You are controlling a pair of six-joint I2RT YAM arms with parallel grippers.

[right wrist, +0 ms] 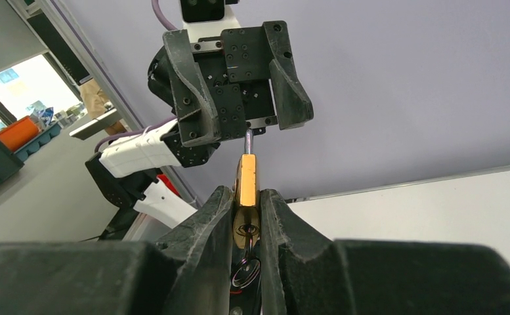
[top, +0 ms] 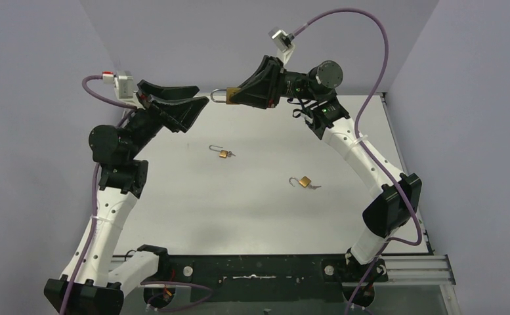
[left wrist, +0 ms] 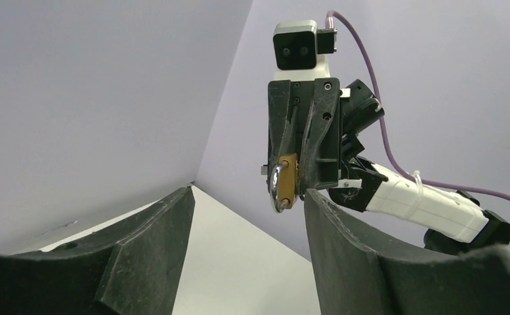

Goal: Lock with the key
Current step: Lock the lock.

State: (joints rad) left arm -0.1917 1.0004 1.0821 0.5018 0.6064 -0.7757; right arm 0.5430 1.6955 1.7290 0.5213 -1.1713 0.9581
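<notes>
Top external view shows the right pincer [top: 237,96] raised in the upper middle of the frame. It is clamped on the brass body of a padlock [top: 230,97], so that the shackle [top: 217,96] juts left toward the left pincer [top: 195,108]. The left pincer stands wide, holding nothing, near the shackle's tip in the upper left. This hold seems chosen to leave the shackle free, so the other arm can reach it and press it home. In the right wrist view a key ring [right wrist: 245,272] hangs at the lock's lower end, between the fingers. The key itself probably sits in the keyhole, though shadow hides it. A second padlock [top: 224,154] and a third padlock [top: 302,182] lie apart on the table [top: 239,216], mid-frame, away from both arms.
</notes>
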